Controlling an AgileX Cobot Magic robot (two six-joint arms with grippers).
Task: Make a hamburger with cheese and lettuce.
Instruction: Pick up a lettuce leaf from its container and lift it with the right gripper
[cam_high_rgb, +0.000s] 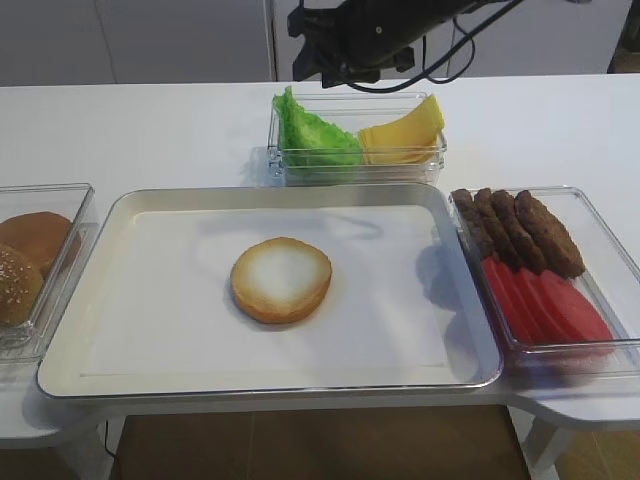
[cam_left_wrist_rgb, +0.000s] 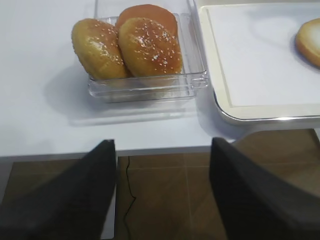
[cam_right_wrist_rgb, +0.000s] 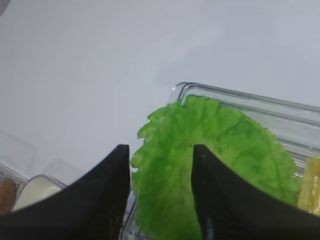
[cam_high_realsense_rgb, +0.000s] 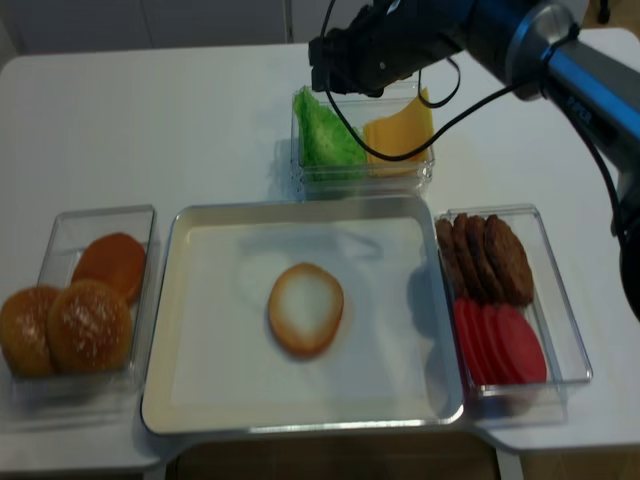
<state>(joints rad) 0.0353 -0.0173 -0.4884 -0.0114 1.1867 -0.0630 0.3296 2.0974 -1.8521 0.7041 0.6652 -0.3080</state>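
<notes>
The hamburger bun half (cam_high_rgb: 281, 279) lies cut face up in the middle of the white tray (cam_high_rgb: 150, 300); its edge shows in the left wrist view (cam_left_wrist_rgb: 309, 41). The lettuce (cam_high_rgb: 315, 135) and the fanned cheese slices (cam_high_rgb: 405, 135) share a clear box at the back. My right gripper (cam_high_rgb: 325, 65) hovers just above the lettuce's left end, open and empty; in the right wrist view the lettuce (cam_right_wrist_rgb: 225, 145) shows between its spread fingers (cam_right_wrist_rgb: 107, 195). My left gripper (cam_left_wrist_rgb: 162, 190) is open and empty, below the table's front left edge, over the floor.
A clear box of domed brown buns (cam_high_rgb: 30, 260) stands left of the tray and shows in the left wrist view (cam_left_wrist_rgb: 145, 45). A clear box at the right holds brown patties (cam_high_rgb: 520, 225) and red slices (cam_high_rgb: 550, 300). The right arm's cables hang above the back box.
</notes>
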